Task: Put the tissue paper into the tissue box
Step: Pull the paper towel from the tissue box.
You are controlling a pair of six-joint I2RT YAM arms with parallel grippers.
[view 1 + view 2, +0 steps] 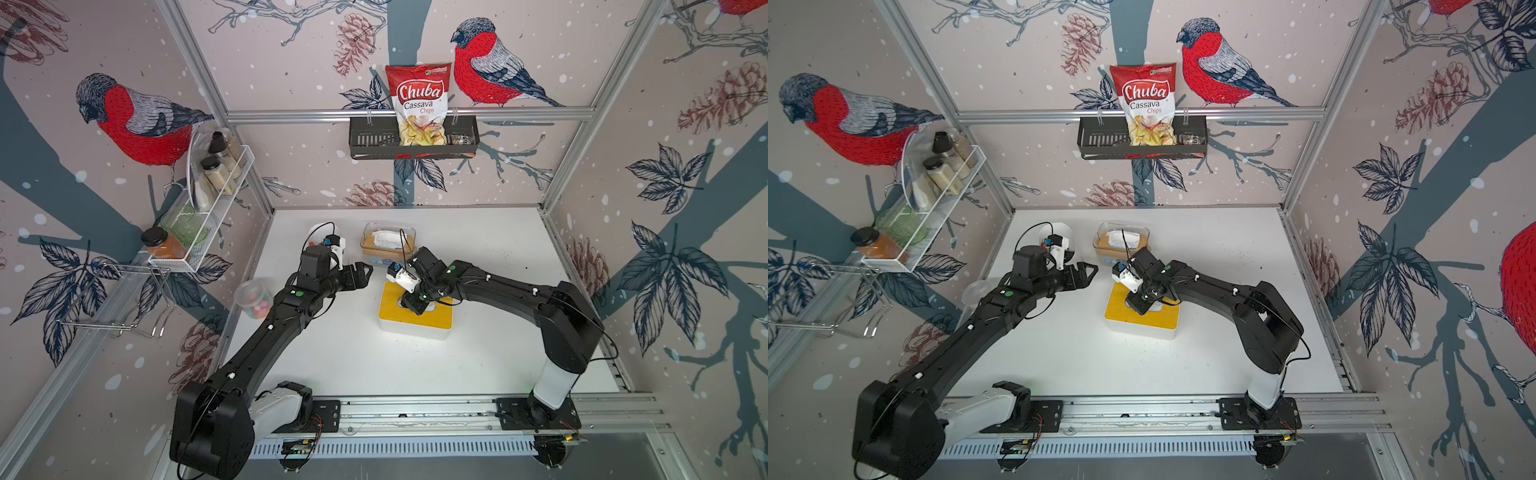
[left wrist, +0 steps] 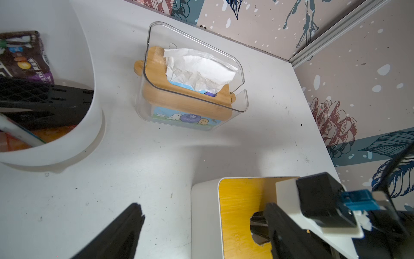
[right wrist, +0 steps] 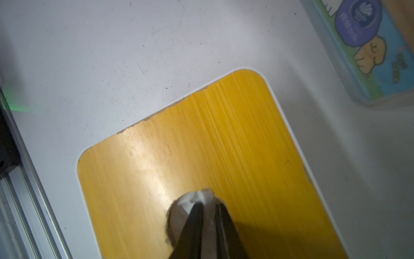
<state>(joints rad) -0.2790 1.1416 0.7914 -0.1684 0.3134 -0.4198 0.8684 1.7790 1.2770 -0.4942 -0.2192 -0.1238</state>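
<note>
The tissue paper (image 3: 190,199) sits as a white wad in the round hole of the tissue box (image 1: 436,318), partly below the yellow lid and directly under the right gripper (image 3: 210,205). The gripper's 2 fingers point down into the hole, pinched almost together with pale tissue in the narrow gap. The next move likely runs straight up through the opening, since the wad lies in line with the fingertips, not to either side. The left gripper (image 1: 362,275) hangs spread wide and empty near the box's far-left corner, apart from it, so the right arm is clearly nearer.
</note>
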